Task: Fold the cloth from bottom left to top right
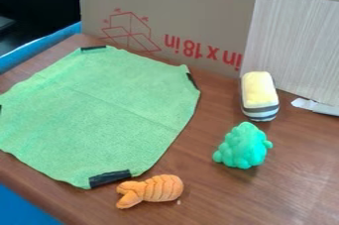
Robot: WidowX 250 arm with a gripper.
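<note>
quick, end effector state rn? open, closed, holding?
End effector: can't be told, open or closed. Green cloth lies spread out, unfolded, on the table.

On my feed the left edge cuts off the cloth (99, 115) and its left tape (1, 110); the desk (225, 199) runs out of my view near and right.

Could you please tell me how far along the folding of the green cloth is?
The fold looks not yet started. The green cloth lies spread out on the table, with only a faint crease line across it. No fold appears under way, as no edge looks lifted. The whole fold remains: the lower-left part has yet to be brought over to the upper right.
</note>
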